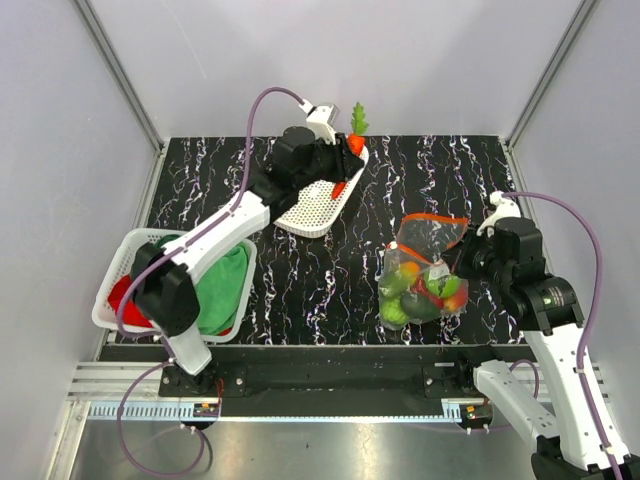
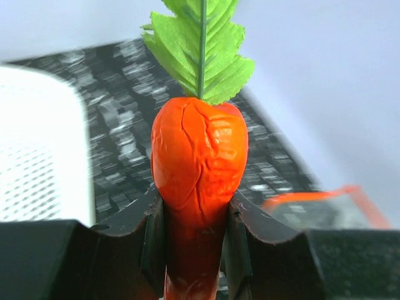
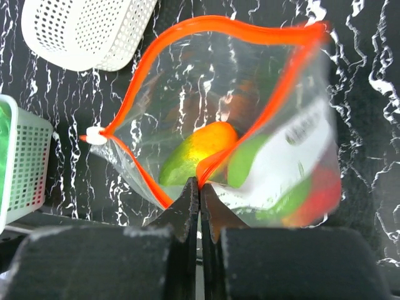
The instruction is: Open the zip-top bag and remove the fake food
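The clear zip-top bag (image 1: 428, 262) stands right of centre, its red-orange zip mouth (image 3: 206, 37) gaping wide. Several pieces of fake food (image 1: 420, 295), green, orange and red, lie in its bottom. My right gripper (image 3: 200, 187) is shut on the near lip of the bag's zip strip. My left gripper (image 2: 195, 231) is shut on an orange carrot (image 2: 197, 162) with a green leafy top (image 1: 358, 120), held at the far end of a tilted white mesh basket (image 1: 318, 205).
A second white mesh basket (image 1: 120, 268) at the near left holds green and red cloths (image 1: 222, 285). Grey walls close in the black marbled tabletop (image 1: 300, 280) on three sides.
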Motion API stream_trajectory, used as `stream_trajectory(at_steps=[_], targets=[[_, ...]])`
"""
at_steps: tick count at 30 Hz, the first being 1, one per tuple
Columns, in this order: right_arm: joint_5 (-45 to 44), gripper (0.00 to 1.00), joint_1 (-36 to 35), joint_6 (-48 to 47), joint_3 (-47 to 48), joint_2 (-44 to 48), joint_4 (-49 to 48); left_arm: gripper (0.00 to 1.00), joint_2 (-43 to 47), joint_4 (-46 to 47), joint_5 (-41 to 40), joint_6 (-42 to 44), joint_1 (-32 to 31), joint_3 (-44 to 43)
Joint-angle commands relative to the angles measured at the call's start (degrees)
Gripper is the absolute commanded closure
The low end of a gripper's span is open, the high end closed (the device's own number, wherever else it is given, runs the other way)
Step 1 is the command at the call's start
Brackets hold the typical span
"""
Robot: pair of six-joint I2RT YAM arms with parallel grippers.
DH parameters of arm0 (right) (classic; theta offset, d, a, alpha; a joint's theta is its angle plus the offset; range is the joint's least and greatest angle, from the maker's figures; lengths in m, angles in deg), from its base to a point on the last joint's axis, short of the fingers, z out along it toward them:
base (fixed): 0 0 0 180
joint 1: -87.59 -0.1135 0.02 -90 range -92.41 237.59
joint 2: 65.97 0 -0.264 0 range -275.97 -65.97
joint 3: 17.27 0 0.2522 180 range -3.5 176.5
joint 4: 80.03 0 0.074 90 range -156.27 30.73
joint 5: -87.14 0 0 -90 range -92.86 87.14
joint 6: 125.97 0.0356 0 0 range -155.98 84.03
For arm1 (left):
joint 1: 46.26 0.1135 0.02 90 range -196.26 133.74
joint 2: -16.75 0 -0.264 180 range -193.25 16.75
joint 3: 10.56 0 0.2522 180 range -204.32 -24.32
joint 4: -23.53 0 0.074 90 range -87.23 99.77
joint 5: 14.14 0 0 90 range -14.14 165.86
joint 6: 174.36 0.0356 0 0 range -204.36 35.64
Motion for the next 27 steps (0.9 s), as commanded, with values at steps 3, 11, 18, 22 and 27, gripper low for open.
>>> stream_trajectory(at_steps=[3, 11, 18, 22, 27], targets=[[-2.43, 1.00, -0.06, -2.45, 3.62, 1.02, -1.62, 1.00, -8.62, -7.09, -1.95, 11.41, 5.38, -1.44], [-1.64, 1.00, 0.03, -2.45, 3.10, 1.81, -1.71, 0.98, -19.17, -6.22, -2.47, 11.53, 7.67, -1.98], [-0.50, 1.00, 0.03, -2.36, 2.74, 1.55, -1.71, 0.28, -18.22, -4.02, -5.90, 9.06, 7.68, 2.77], [0.21, 1.00, 0.03, -2.27, 3.01, 1.29, -1.80, 0.16, -16.20, -5.86, -6.08, 10.20, 7.76, 2.16], [1.61, 1.00, 0.03, -2.01, 2.92, 1.02, -1.71, 0.21, -8.82, -7.80, -2.13, 8.28, 7.06, 2.68]])
